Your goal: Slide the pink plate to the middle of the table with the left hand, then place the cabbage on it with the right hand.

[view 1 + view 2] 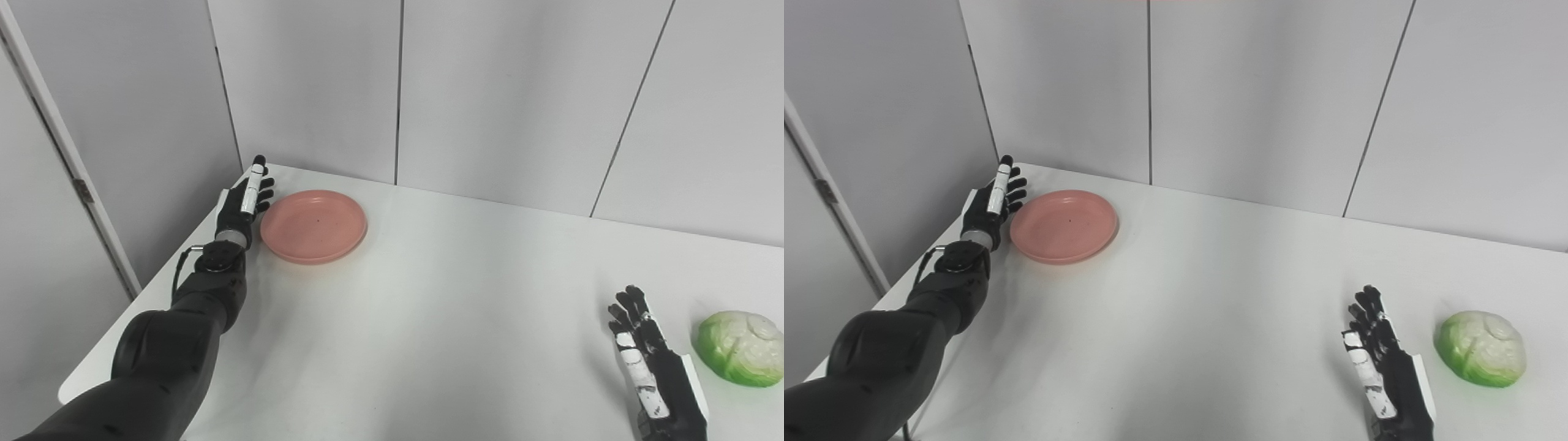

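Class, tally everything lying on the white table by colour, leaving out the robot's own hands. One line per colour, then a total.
Pink: 1, the pink plate
Green: 1, the cabbage
Total: 2

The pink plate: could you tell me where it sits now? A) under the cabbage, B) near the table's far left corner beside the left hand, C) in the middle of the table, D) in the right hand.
B: the pink plate lies near the far left corner, right beside the open left hand, far from the cabbage and the right hand.
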You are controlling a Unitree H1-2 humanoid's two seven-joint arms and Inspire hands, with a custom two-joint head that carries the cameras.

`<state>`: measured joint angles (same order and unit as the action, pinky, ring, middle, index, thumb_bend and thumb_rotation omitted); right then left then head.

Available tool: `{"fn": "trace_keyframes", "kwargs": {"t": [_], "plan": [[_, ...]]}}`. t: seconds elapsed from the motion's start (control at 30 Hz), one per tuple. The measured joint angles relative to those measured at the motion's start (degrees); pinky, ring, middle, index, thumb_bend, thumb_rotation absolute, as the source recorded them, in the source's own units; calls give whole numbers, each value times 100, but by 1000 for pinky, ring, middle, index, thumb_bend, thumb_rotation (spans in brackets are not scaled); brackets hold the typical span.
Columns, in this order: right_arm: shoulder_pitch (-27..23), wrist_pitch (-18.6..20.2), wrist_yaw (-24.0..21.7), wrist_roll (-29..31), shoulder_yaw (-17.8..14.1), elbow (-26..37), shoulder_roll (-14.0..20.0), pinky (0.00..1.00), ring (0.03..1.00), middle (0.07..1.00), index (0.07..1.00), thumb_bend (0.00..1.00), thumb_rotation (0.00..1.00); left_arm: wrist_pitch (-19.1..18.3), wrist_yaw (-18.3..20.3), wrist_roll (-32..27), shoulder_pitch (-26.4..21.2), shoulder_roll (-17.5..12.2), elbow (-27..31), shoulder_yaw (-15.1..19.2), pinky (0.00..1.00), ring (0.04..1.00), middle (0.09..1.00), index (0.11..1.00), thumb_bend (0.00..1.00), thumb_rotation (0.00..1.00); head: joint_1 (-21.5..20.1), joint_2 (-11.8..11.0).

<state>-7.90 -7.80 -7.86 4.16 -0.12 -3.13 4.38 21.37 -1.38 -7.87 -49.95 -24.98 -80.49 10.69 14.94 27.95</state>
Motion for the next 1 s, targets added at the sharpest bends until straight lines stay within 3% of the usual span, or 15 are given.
{"fn": "trace_keyframes", "kwargs": {"t": [0.1,0.33,0.6,0.87,1.0], "plan": [[17,0,-15,52,-1,18,1,959,941,954,961,689,777,12,36,-10,7,20,-1,3,822,863,853,847,719,1000,9,27],[54,0,-9,34,-3,60,3,954,930,939,957,717,788,-154,473,-458,16,106,-5,335,841,859,843,831,771,999,-44,53],[105,1,13,-2,1,128,-17,948,926,937,950,729,780,-435,1420,-851,15,175,25,463,846,849,837,837,773,983,-79,71],[108,0,108,-46,8,143,-83,941,921,937,947,728,792,-655,2283,-1079,-5,511,167,568,844,849,834,832,753,961,-141,79],[105,1,132,-55,26,143,-92,960,924,936,951,738,787,-714,2501,-1105,-39,683,201,568,829,842,829,816,754,928,-176,71]]}}
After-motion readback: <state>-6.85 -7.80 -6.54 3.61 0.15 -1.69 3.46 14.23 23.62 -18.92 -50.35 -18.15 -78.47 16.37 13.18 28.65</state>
